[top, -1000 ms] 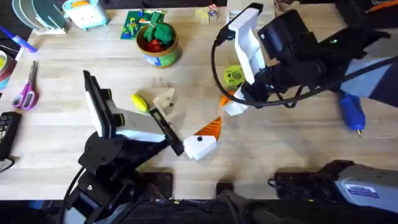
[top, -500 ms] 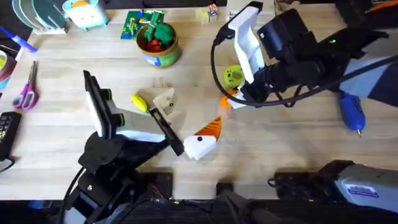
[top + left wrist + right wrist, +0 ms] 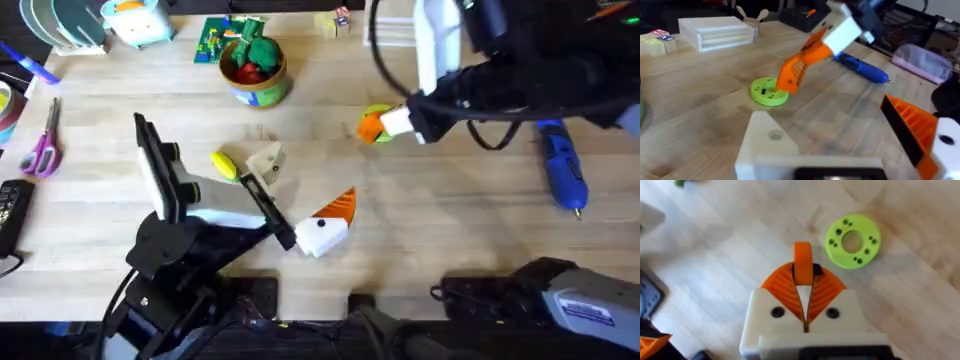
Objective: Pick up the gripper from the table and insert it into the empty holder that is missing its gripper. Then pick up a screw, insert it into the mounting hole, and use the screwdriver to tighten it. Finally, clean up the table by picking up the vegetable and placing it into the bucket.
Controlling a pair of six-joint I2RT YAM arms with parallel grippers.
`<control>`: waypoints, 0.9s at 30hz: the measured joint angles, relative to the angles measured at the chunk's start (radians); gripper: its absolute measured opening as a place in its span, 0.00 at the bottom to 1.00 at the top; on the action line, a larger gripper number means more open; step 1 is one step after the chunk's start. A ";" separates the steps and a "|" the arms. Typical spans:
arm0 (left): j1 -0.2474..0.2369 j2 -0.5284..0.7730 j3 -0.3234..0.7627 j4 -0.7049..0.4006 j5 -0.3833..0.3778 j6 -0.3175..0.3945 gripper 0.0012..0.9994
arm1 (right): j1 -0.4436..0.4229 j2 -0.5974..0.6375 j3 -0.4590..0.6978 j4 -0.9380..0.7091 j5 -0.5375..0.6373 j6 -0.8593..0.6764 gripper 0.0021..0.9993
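Gripper (image 3: 802, 262) | right pincer (image 3: 803, 287) clamped on it | lifted over green disc (image 3: 853, 241)

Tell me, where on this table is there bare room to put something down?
Bare wood lies between the blue screwdriver and the left gripper, and between the scissors and the left arm. It is crowded around the yellow vegetable, beige holder and bucket.

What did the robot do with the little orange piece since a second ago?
The right gripper had already closed on the gripper low at the table. Now it has lifted it up and carried it back over the lime-green disc, fingers shut on it. The left gripper, the holder, the vegetable, the screwdriver and the bucket stayed put.
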 joint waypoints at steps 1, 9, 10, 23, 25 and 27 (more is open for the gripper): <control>0.000 0.000 0.000 0.000 0.000 0.000 0.99 | -0.026 -0.032 0.007 0.013 -0.002 0.031 0.01; 0.000 0.000 0.000 0.000 0.000 0.000 0.99 | -0.227 -0.073 -0.071 0.228 -0.369 0.334 0.01; 0.000 0.000 0.000 0.000 0.000 0.000 0.99 | -0.236 -0.053 -0.085 0.229 -0.425 0.373 0.01; 0.000 0.000 0.000 0.000 0.000 0.000 0.99 | -0.140 0.184 -0.111 0.342 -0.921 0.771 0.01; 0.000 0.000 0.000 0.000 0.000 0.000 0.99 | -0.118 0.214 -0.111 0.368 -0.956 0.821 0.01; 0.000 0.000 0.000 0.000 0.000 0.000 0.99 | -0.100 0.241 -0.111 0.380 -0.984 0.861 0.01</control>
